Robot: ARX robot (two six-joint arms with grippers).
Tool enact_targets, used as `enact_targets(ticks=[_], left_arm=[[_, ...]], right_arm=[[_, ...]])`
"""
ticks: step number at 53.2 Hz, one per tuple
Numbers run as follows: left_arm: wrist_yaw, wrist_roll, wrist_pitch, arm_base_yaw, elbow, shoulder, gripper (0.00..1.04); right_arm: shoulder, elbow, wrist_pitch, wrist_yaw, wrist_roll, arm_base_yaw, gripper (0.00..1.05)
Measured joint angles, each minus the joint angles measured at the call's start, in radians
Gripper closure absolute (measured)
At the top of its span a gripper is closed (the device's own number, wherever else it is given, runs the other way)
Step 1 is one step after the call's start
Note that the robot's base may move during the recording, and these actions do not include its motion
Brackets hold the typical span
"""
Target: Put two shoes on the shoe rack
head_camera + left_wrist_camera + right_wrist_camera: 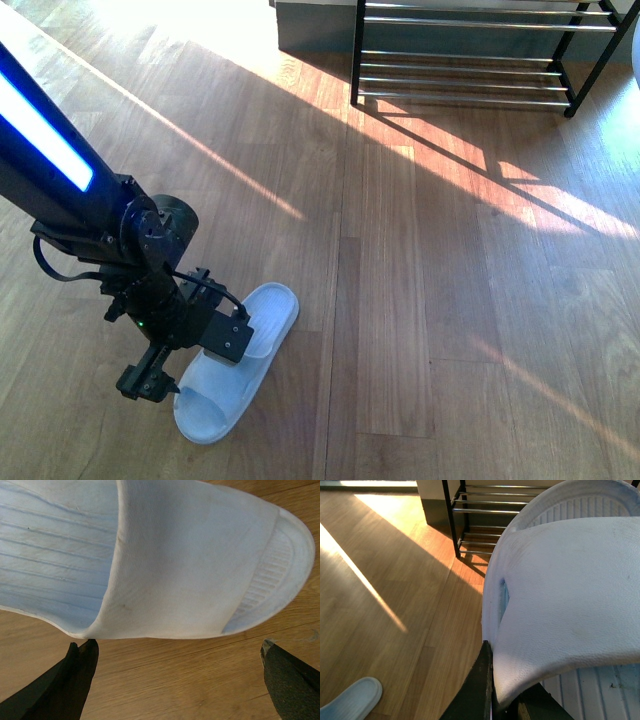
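Pale slide shoes, one grounded, one lifted; shoe rack (470, 60) far off.
Left end effector (180, 672) spread wide and empty just beside the floor shoe (190, 565), seemingly lined up for its strap; right end effector (502, 692) clamped on the lifted shoe (570, 590), facing the rack, likely for delivery.

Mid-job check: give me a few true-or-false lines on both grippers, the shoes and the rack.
1. The left gripper is open, with nothing clamped. True.
2. The shoe on the floor is a laced grey sneaker. False: it is a pale blue open-toe slide.
3. The right gripper grips a second slide at its strap. True.
4. A shoe already sits on the rack. False: the tiers in view hold no shoe.
5. The right arm shows in the front view. False: only the left arm does.
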Motion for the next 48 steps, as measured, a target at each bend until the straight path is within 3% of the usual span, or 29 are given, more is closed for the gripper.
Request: enact_targets(ticks=[48], left_arm=[[0.040, -0.042, -0.085, -0.035, 0.109, 0.006, 0.09]], right_arm=[[0.000, 0.000, 0.000, 0.000, 0.000, 0.000, 1.03]])
